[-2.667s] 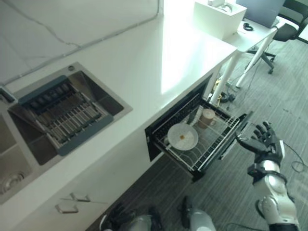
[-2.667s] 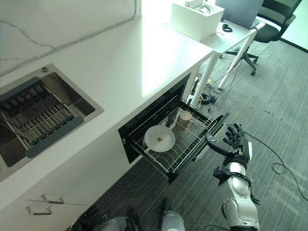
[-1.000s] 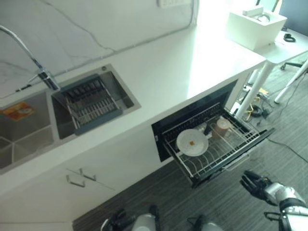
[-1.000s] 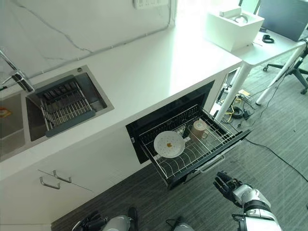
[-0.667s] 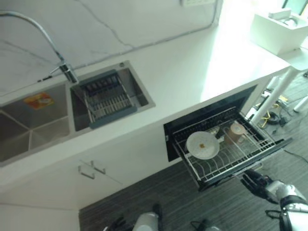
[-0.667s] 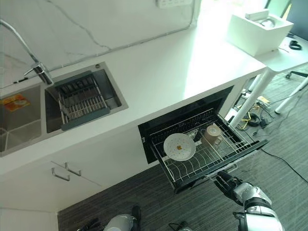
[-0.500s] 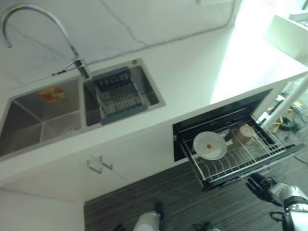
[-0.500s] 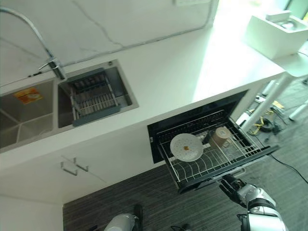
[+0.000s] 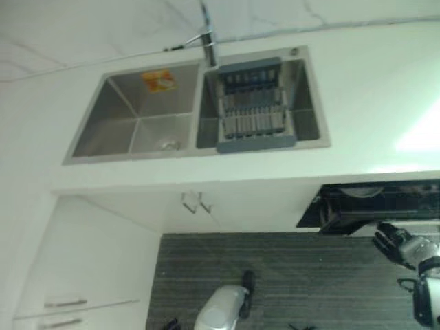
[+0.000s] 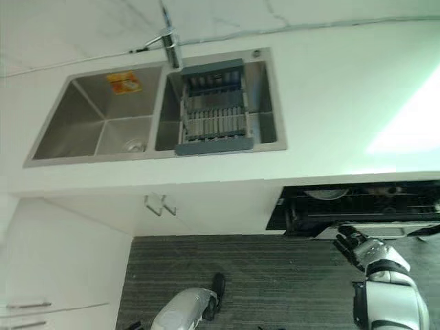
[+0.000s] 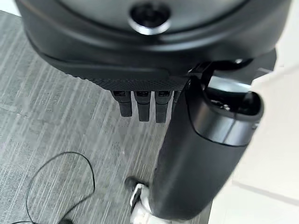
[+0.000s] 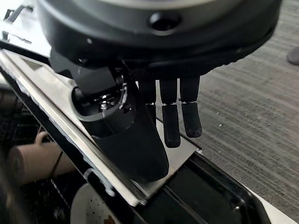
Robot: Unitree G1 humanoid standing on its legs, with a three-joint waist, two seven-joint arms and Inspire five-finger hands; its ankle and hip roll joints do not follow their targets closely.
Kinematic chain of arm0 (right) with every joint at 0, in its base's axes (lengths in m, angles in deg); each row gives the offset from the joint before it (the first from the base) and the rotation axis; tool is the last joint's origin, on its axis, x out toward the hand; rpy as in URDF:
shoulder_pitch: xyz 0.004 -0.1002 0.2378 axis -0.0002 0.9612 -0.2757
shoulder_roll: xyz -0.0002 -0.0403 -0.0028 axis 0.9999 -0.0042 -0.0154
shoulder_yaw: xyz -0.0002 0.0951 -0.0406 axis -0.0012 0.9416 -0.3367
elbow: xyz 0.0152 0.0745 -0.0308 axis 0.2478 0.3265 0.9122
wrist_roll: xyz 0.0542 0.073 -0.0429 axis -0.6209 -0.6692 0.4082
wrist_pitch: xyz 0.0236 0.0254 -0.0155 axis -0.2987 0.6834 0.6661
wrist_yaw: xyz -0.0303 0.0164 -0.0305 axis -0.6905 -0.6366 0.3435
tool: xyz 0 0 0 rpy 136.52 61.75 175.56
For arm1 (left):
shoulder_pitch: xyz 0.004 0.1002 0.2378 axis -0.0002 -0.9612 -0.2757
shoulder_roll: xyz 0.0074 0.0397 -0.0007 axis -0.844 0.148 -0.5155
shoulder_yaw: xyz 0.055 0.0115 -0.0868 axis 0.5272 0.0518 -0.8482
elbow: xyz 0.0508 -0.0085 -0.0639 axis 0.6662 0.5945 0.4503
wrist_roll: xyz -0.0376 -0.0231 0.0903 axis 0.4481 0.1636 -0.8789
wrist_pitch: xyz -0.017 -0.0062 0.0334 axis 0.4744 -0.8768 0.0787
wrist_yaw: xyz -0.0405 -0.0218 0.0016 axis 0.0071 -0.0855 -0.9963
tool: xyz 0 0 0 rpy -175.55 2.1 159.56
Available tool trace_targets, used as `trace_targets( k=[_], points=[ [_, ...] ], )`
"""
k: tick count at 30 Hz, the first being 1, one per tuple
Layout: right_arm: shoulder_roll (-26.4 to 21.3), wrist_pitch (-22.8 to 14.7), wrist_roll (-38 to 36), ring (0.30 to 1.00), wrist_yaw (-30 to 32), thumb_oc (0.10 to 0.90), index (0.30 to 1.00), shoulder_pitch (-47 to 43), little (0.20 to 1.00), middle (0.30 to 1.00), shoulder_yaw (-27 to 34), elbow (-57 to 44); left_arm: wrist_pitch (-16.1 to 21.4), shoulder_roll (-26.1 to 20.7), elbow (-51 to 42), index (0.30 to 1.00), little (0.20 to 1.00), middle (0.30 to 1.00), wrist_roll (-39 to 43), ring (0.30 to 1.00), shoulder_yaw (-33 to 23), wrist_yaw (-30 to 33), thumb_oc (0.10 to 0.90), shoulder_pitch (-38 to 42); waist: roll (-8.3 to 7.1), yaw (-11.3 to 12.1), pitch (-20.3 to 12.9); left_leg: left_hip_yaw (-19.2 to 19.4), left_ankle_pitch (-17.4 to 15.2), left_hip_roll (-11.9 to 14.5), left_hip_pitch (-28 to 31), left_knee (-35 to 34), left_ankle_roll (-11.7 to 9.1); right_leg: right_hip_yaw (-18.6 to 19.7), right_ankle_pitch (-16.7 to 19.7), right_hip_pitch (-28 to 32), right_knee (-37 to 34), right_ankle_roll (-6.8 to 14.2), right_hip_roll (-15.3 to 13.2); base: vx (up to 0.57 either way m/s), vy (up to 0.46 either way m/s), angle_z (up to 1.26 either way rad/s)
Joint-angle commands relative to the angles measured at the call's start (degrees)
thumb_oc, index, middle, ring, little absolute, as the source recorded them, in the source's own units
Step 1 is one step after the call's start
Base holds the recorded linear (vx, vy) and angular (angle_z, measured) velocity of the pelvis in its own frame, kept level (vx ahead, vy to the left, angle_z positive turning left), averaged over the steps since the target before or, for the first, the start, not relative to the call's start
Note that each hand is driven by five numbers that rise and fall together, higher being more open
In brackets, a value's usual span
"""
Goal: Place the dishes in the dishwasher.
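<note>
1. The white desk (image 10: 330, 103) runs across the room, with a double steel sink (image 10: 103, 117) sunk into it and a tap (image 10: 168, 38) at the back edge.
2. A grey drying rack (image 10: 213, 110) sits in the sink's right basin; an orange sticker (image 10: 124, 82) shows on the back wall of the left basin.
3. White cabinets (image 10: 206, 203) with two small handles stand under the sink, above a grey striped floor (image 10: 275, 275).
4. The dishwasher (image 10: 357, 199) is under the desk's right end, its drawer nearly pushed in, with only a dark slot and a metal front rail (image 12: 70, 135) showing.
5. Inside the drawer lie a white plate (image 12: 88, 205) with a small brown spot and, beside it, a tan mug (image 12: 32, 158) standing on end.
6. The right robot hand (image 10: 354, 245) is just below the drawer front; in the wrist view its fingers (image 12: 170, 121) are straight and closed against the rail, gripping nothing.
7. The left robot hand (image 11: 149, 70) hangs over the floor, fingers relaxed and empty.
</note>
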Motion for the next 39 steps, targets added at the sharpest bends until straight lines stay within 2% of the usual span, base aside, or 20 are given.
trace_targets(
  k=[1, 5, 6, 10, 16, 18, 20, 21, 23, 24, 27, 30, 36, 37, 39],
  points=[
    [-0.2, -8.5, -1.7, 0.300, -9.6, 0.400, 0.300, -13.5, 0.300, 0.300, -2.3, -5.6, 2.1, -3.7, -0.9, 0.900, 0.900, 0.900, 1.2, 0.900, 3.3, -1.6, 0.800, 0.0, 1.88, 3.9, -2.5, -0.4, -6.2, 8.5, 0.1, 3.5, -8.8, 1.3, -3.2, -4.5, 3.4, 0.0, -0.8, 0.03, 0.070, 0.27],
    [-0.5, -12.2, -3.2, 0.300, -11.7, 0.400, 0.300, -17.5, 0.300, 0.300, -3.6, -7.5, 3.2, -3.8, -0.6, 0.900, 0.900, 0.900, 1.9, 0.900, 3.6, -3.1, 0.800, -0.4, 2.57, 4.6, -1.7, -1.5, -5.7, 8.1, -1.3, 3.5, -8.8, 1.0, -3.1, -5.7, 3.4, -0.1, -0.9, 0.02, 0.075, 0.12],
    [-0.5, -14.4, -2.2, 0.300, -13.2, 0.400, 0.300, -19.4, 0.300, 0.300, -4.8, -7.9, 4.5, -4.0, -0.9, 0.900, 0.900, 0.900, 3.0, 0.900, 4.1, -3.8, 0.800, -0.3, 2.79, 4.9, -1.3, -1.5, -5.5, 8.3, -2.0, 3.5, -8.8, 0.8, -2.8, -6.3, 3.4, -0.1, -1.1, 0.01, 0.080, 0.07],
    [0.0, -17.6, -0.3, 0.300, -13.3, 0.400, 0.300, -21.0, 0.300, 0.300, -6.0, -9.0, 5.6, -4.2, -1.9, 0.900, 0.900, 0.900, 4.5, 0.900, 4.4, -4.6, 0.800, -0.3, 2.83, 4.9, -0.8, -1.6, -5.3, 8.4, -2.6, 3.5, -8.7, 0.8, -2.4, -7.0, 3.4, 0.1, -1.3, -0.01, 0.027, 0.00],
    [2.1, -19.6, -0.4, 0.300, -15.5, 0.400, 0.300, -20.2, 0.300, 0.300, -6.7, -11.8, 7.6, -4.7, -4.6, 0.900, 0.900, 0.900, 5.7, 0.900, 4.7, -5.3, 0.800, 0.0, 1.52, 4.3, -0.3, -1.5, -5.7, 8.6, -2.3, 3.5, -8.2, 1.1, -1.4, -7.4, 3.4, 0.5, -0.9, 0.00, 0.001, -0.01],
    [3.3, -21.2, 4.8, 0.300, -19.4, 0.400, 0.300, -17.7, 0.300, 0.300, -7.5, -14.1, 9.4, -4.8, -6.0, 0.900, 0.900, 0.900, 6.6, 0.900, 4.4, -5.6, 0.800, 0.3, 0.26, 3.2, -0.1, -0.9, -6.0, 9.0, -1.7, 3.5, -7.8, 1.9, -0.8, -7.7, 3.4, 0.9, -0.5, 0.00, -0.040, -0.05],
    [3.7, -21.6, 4.4, 0.300, -21.1, 0.400, 0.300, -16.1, 0.300, 0.300, -7.7, -15.5, 9.9, -4.9, -6.9, 0.900, 0.900, 0.900, 6.9, 0.900, 4.2, -5.6, 0.800, 0.5, -0.25, 2.6, 0.0, -0.5, -6.2, 9.3, -1.3, 3.5, -7.8, 2.3, -0.5, -7.8, 3.4, 1.1, -0.4, -0.02, -0.040, -0.05],
    [4.4, -21.8, 3.7, 0.335, -23.7, 0.424, 0.335, -13.3, 0.335, 0.335, -6.9, -17.7, 9.8, -5.0, -8.3, 0.900, 0.900, 0.900, 7.8, 0.900, 3.7, -5.8, 0.800, 0.9, -0.91, 1.6, 0.1, 0.2, -6.5, 9.7, -0.8, 3.5, -7.6, 3.0, -0.2, -8.0, 3.4, 1.3, -0.1, -0.03, -0.051, -0.06],
    [5.4, -22.6, 3.4, 0.547, -25.1, 0.565, 0.547, -11.0, 0.547, 0.547, -6.5, -19.4, 9.8, -5.1, -9.1, 0.900, 0.900, 0.900, 8.4, 0.900, 3.3, -6.0, 0.800, 1.0, -1.45, 0.9, 0.2, 0.8, -6.8, 10.0, -0.4, 3.5, -7.6, 3.6, 0.0, -8.1, 3.4, 1.4, 0.1, -0.03, -0.041, -0.09],
    [6.8, -22.8, 3.0, 0.900, -27.9, 0.800, 0.900, -7.9, 0.900, 0.900, -5.8, -21.6, 9.2, -4.9, -10.1, 0.900, 0.900, 0.900, 7.1, 0.900, 2.9, -4.5, 0.800, 1.2, -2.11, -0.3, 0.3, 1.5, -7.3, 10.2, 0.4, 3.5, -7.4, 4.6, 0.2, -8.2, 3.4, 1.5, 0.5, -0.04, -0.047, -0.22],
    [11.9, -23.2, 4.2, 0.900, -31.4, 0.800, 0.900, -0.5, 0.900, 0.900, -7.0, -27.4, 9.1, -4.9, -8.9, 0.900, 0.900, 0.900, 7.1, 0.900, 2.2, -2.6, 0.800, 3.9, -3.82, -3.3, -0.2, 3.0, -8.3, 11.0, 2.0, 3.5, -7.0, 6.6, 0.6, -8.6, 3.4, 2.0, 1.1, -0.03, -0.060, -0.37],
    [15.2, -24.0, 7.1, 0.900, -35.0, 0.800, 0.900, 6.7, 0.900, 0.900, -7.5, -28.7, 9.5, -4.5, -8.7, 0.900, 0.900, 0.900, 7.7, 0.900, 1.2, -1.4, 0.800, 5.0, -5.07, -5.3, -0.8, 4.4, -9.0, 11.8, 3.7, 3.5, -6.8, 8.2, 0.5, -8.3, 3.4, 2.0, 1.7, 0.00, -0.068, -0.51],
    [19.2, -25.7, 13.6, 0.900, -38.6, 0.800, 0.900, 17.6, 0.900, 0.900, -6.8, -27.9, 9.3, -4.2, -9.8, 0.900, 0.900, 0.900, 5.5, 0.900, 0.6, 0.2, 0.800, 6.2, -6.34, -7.9, -2.3, 6.5, -9.9, 12.6, 6.3, 3.5, -6.5, 9.9, 0.1, -7.4, 3.4, 2.1, 2.6, -0.01, -0.057, -0.38],
    [20.3, -26.0, 15.7, 0.900, -39.0, 0.800, 0.900, 20.5, 0.900, 0.900, -6.9, -27.5, 8.9, -4.2, -9.4, 0.900, 0.900, 0.900, 4.6, 0.900, 0.1, 0.4, 0.800, 6.9, -6.73, -9.0, -2.8, 7.1, -10.3, 12.7, 7.2, 3.5, -6.4, 10.6, -0.1, -7.3, 3.4, 2.1, 3.0, -0.01, -0.051, -0.23],
    [21.7, -25.8, 18.2, 0.900, -38.3, 0.800, 0.900, 22.6, 0.900, 0.900, -7.5, -26.8, 8.3, -3.9, -8.9, 0.900, 0.900, 0.900, 4.2, 0.900, -0.1, 1.1, 0.800, 7.6, -7.08, -9.9, -3.4, 7.7, -10.6, 12.8, 8.1, 3.5, -6.4, 11.1, -0.4, -6.9, 3.4, 1.9, 3.3, -0.01, -0.049, -0.31]
  ],
)
